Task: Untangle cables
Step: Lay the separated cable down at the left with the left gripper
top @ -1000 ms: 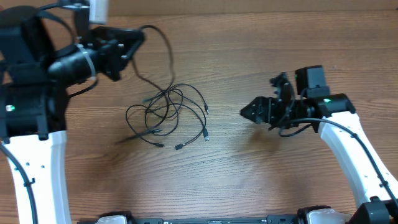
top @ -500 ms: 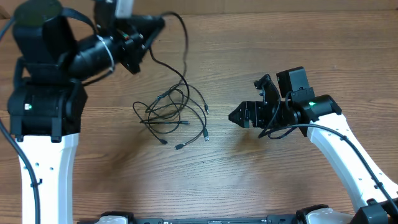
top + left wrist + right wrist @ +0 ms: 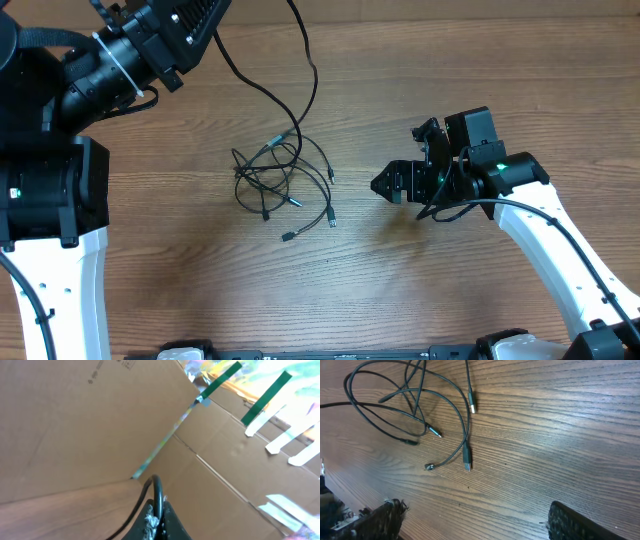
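1. At the upper left of the overhead frame, the left gripper [image 3: 205, 15] is raised and angled toward the top edge.
2. Its wrist view shows its fingers [image 3: 167, 525] pressed together on one black cord [image 3: 157, 492], which arches up out of the pinch. A cardboard wall [image 3: 75, 420] with strips of green tape [image 3: 265, 390] fills the background.
3. From above, that cord [image 3: 312, 70] runs off the top edge, curves back down, and joins the cables [image 3: 270, 170].
4. The cables lie in a loose knot of loops on the wooden table [image 3: 450, 300], a little left of the frame's centre.
5. Several plug ends [image 3: 332, 222] trail out along the lower right of the knot.
6. The right gripper [image 3: 380, 185] is low over the table, right of centre, pointing at the knot but well apart from it.
7. In the right wrist view its fingers [image 3: 380, 520] are spread wide with nothing between them. The cables [image 3: 455, 410] are at the upper left of that view, and two plug ends [image 3: 467, 462] are nearest the gripper.
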Controlling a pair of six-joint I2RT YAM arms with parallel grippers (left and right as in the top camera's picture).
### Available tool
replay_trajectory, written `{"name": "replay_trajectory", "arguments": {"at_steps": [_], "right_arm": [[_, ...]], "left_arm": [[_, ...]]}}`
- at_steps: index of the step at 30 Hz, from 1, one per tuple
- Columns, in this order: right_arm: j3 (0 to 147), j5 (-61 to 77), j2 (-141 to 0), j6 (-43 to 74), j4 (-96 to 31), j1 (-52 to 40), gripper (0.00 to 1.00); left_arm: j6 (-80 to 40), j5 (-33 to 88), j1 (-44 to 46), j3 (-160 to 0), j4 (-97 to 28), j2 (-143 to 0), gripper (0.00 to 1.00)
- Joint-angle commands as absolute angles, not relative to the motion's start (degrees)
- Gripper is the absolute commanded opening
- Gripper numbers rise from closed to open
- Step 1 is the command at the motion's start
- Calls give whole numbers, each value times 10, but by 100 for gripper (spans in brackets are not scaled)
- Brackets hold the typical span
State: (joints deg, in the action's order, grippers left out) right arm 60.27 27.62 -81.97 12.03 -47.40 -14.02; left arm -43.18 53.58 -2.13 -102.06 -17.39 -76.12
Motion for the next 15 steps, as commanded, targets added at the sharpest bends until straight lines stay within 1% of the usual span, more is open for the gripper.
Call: {"name": "replay_trajectory", "arguments": {"at_steps": [1, 3, 6, 11, 15], "right_arm": [[600, 270, -820, 122, -472, -141, 90], [600, 270, -820, 122, -472, -141, 90], [600, 270, -820, 122, -472, -141, 91], [600, 270, -820, 122, -472, -141, 91], [600, 270, -820, 122, -472, -141, 91]], "left_arm": [[-454, 550, -23, -1034, -164, -754, 4], [-402, 549, -23, -1034, -160, -753, 4], [-363, 548, -23, -1040, -157, -752, 4], [-356, 531, -50, -1079, -158, -757, 4], [-356, 562, -106, -1164, -199, -785, 4]]}}
